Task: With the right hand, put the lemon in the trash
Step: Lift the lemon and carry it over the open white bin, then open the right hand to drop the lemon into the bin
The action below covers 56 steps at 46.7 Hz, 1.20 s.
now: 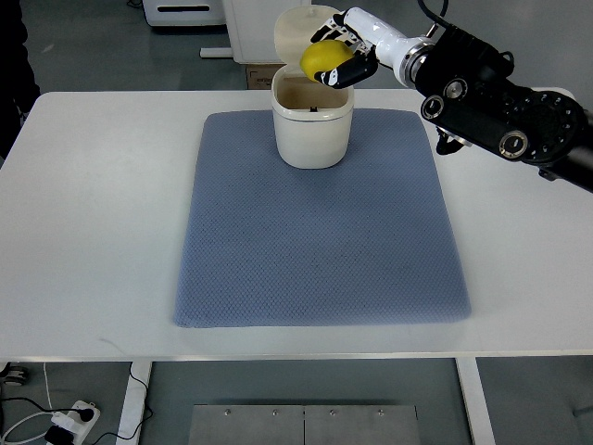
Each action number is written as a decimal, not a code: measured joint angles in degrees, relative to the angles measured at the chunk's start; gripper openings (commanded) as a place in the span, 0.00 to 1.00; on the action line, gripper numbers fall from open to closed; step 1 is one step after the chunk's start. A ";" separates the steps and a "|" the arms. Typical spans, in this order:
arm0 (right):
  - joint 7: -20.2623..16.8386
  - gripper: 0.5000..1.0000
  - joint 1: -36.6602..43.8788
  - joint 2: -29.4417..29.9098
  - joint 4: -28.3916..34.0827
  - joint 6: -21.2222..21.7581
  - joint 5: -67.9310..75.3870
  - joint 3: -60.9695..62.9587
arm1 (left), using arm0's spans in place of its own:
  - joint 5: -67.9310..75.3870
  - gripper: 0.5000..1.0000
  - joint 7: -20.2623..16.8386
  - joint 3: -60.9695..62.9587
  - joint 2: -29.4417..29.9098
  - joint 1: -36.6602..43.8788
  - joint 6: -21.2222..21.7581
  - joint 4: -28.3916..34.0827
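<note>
A yellow lemon (324,58) is held in my right hand (341,56), whose fingers are curled around it. The hand hovers just above the far right rim of a cream trash bin (312,130), which stands with its lid (295,28) tipped up and open at the back of a blue-grey mat (320,241). The bin's inside looks light beige. My right arm (491,97) reaches in from the right edge. The left arm does not show.
The mat lies in the middle of a white table (93,232). Beyond the table's far edge stand a cardboard box (258,74) and white furniture. A power strip (69,422) with cables lies on the floor at bottom left.
</note>
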 measured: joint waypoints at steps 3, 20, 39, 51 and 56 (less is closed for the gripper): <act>-0.04 0.00 0.07 0.93 -0.90 -0.20 -0.01 -0.67 | 0.00 1.00 0.00 0.01 0.00 0.02 0.00 0.00; 0.68 0.00 -1.55 5.31 -7.63 -0.30 0.00 -2.89 | 0.00 1.00 0.00 0.00 0.00 0.01 0.00 0.00; 0.68 0.00 -3.18 6.07 -9.62 -0.28 0.56 -2.50 | -0.03 1.00 0.00 0.00 0.00 0.02 0.00 0.00; 0.88 0.38 -3.20 5.99 -9.59 -0.26 0.71 -0.22 | -0.03 1.00 0.00 0.00 0.00 -0.02 0.00 0.00; 0.86 0.66 -3.15 5.94 -9.42 -0.26 0.71 0.31 | -0.03 1.00 0.00 0.00 0.00 0.01 0.00 0.00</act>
